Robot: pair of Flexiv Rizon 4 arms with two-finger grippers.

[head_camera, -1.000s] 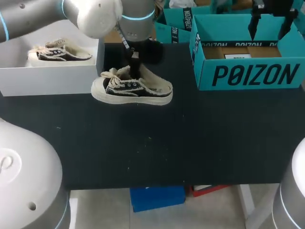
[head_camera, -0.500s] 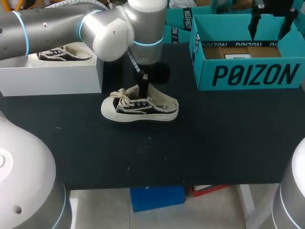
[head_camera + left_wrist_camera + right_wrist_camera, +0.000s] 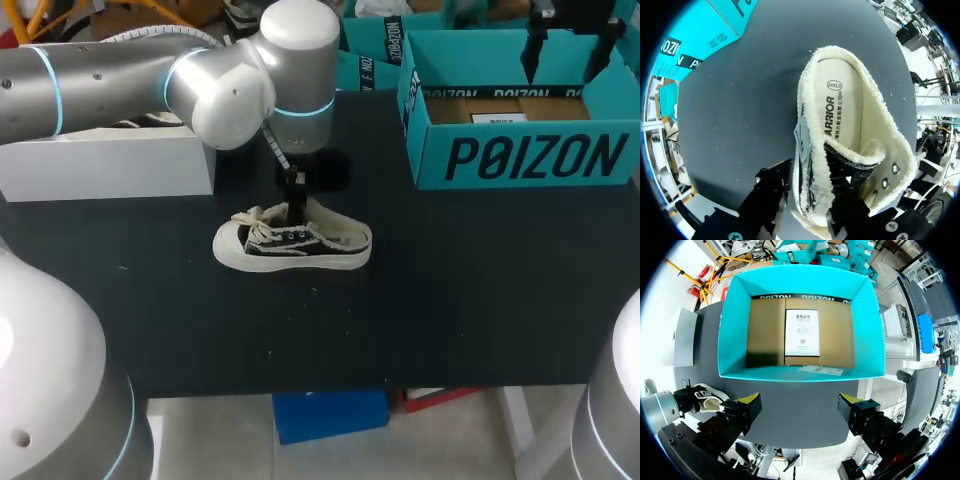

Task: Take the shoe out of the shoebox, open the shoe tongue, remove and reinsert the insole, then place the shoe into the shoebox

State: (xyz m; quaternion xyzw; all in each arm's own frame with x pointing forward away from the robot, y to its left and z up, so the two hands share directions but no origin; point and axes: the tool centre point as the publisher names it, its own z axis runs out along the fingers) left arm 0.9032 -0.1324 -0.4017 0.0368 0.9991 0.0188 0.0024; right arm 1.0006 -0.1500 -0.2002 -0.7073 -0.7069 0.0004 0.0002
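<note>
1. The shoe (image 3: pixel 292 242) sits upright on the tabletop (image 3: pixel 450 280), between the white box (image 3: pixel 100 165) and the teal box (image 3: pixel 520 150), apart from both. My left hand (image 3: pixel 297 208) is pinching its side wall at the collar, one finger inside and one outside. It's a thin, soft wall, so if I lift or tug from here it may fold and slide out of the grip.
2. The grip is on one side only. Any sideways pull could roll the shoe onto its side or drag it across the tabletop rather than open it.
3. The inside finger sits down in the opening, near the insole (image 3: pixel 840 110). The insole looks flat and seated (heel end plainly visible). If that finger blocks the way in, my other hand has little room to reach the insole.
4. I can't pick out the tongue clearly under the laces. A grab at it may catch laces instead and yank the whole shoe.
5. My right hand (image 3: pixel 800 402) is spread, holding nothing, high over the open teal box and well apart from the shoe. It has to cross toward my left arm, and that arm reaches past the middle, so the two could collide if I rush.
6. If I let go too early, nothing braces the shoe, and pulling the insole would just lift it.
</note>
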